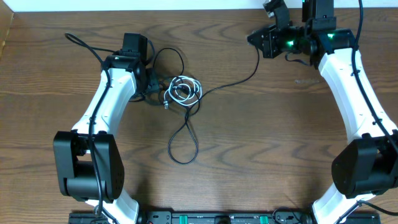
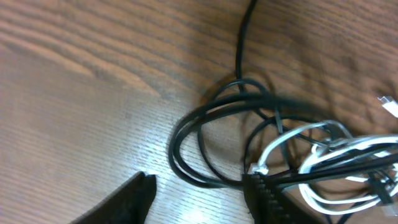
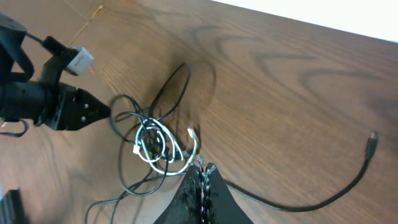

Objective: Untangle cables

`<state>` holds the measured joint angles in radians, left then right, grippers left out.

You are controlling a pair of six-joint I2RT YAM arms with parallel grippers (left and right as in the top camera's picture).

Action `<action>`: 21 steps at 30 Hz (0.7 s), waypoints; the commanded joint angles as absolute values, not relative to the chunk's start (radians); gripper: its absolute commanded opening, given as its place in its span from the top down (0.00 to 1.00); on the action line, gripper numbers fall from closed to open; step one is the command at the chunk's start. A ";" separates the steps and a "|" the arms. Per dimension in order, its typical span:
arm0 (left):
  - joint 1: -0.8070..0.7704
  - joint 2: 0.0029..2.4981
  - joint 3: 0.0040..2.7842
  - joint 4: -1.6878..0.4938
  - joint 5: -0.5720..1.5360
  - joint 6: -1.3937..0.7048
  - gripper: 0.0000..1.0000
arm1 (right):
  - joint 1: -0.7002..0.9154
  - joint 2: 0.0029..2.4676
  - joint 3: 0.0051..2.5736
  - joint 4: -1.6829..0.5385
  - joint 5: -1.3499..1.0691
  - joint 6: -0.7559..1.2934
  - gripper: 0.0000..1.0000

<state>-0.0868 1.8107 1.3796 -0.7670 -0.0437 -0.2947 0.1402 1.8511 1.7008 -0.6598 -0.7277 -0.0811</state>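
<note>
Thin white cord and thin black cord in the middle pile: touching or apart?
Touching. The left wrist view shows it: loops of the thin white cord pass between coils of the thin black cord and lie directly across them.

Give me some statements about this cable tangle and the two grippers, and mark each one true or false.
1. The white cable is coiled up among loops of the black cable. True.
2. The left gripper is clamped shut on the white cable. False: its fingers stand apart at the edge of the tangle.
3. The right gripper has its fingers together. True.
4. The white cable stretches out toward the right arm. False: the black cable is the one that runs that way, ending in a plug end lying on the wood.
5. The cables lie on a white cloth. False: they lie on a bare brown wooden table.
</note>
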 commanded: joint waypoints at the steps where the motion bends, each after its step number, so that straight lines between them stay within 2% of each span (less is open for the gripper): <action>1: -0.083 1.816 1.374 -0.776 0.018 -0.230 0.43 | 0.150 1.842 1.721 -0.683 -0.767 -0.082 0.99; 12: -0.093 1.797 1.409 -0.725 0.365 0.084 0.41 | 0.161 1.844 1.720 -0.704 -0.739 -0.092 0.99; 15: -0.112 1.797 1.409 -0.736 0.370 0.226 0.41 | 0.161 1.847 1.719 -0.707 -0.735 -0.095 0.99; 18: -0.126 1.797 1.409 -0.743 0.369 0.338 0.34 | 0.166 1.852 1.719 -0.720 -0.730 -0.112 0.99; 21: -0.131 1.804 1.409 -0.738 0.347 0.436 0.34 | 0.176 1.854 1.717 -0.730 -0.703 -0.115 0.99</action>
<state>-0.1284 1.8103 1.3827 -0.7361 0.3367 0.2569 0.1558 1.8515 1.7008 -0.7223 -0.7235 -0.0921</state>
